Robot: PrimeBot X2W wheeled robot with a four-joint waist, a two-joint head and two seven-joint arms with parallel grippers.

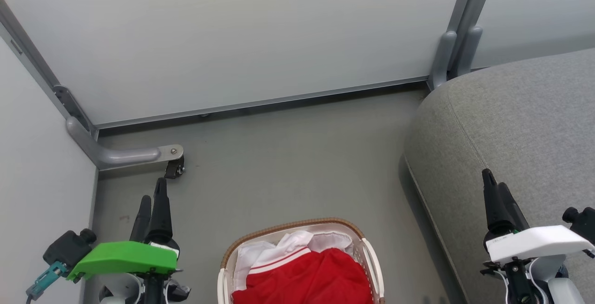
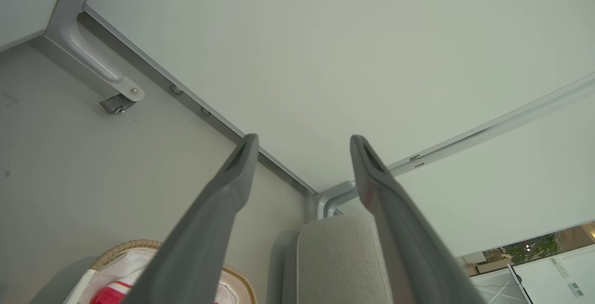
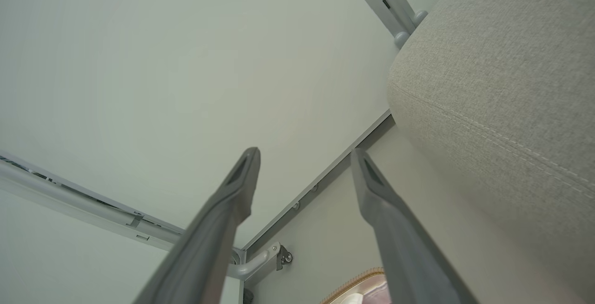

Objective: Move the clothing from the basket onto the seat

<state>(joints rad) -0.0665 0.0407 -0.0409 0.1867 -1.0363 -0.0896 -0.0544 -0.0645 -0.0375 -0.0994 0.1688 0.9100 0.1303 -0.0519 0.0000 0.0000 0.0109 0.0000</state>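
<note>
Red clothing (image 1: 309, 278) fills basket (image 1: 288, 224), near centre; grey seat (image 1: 520, 122) at right. We hold left gripper (image 1: 152, 190) and right gripper (image 1: 492, 178) fingers apart, empty, flanking basket.

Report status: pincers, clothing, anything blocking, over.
Left pincer open, right pincer open, both clear of basket. Clothing in basket, not yet moved. Seat on robot's right; no obstruction seen.

red clothing (image 1: 316, 278), white basket (image 1: 372, 267), grey seat (image 1: 520, 122)
</note>
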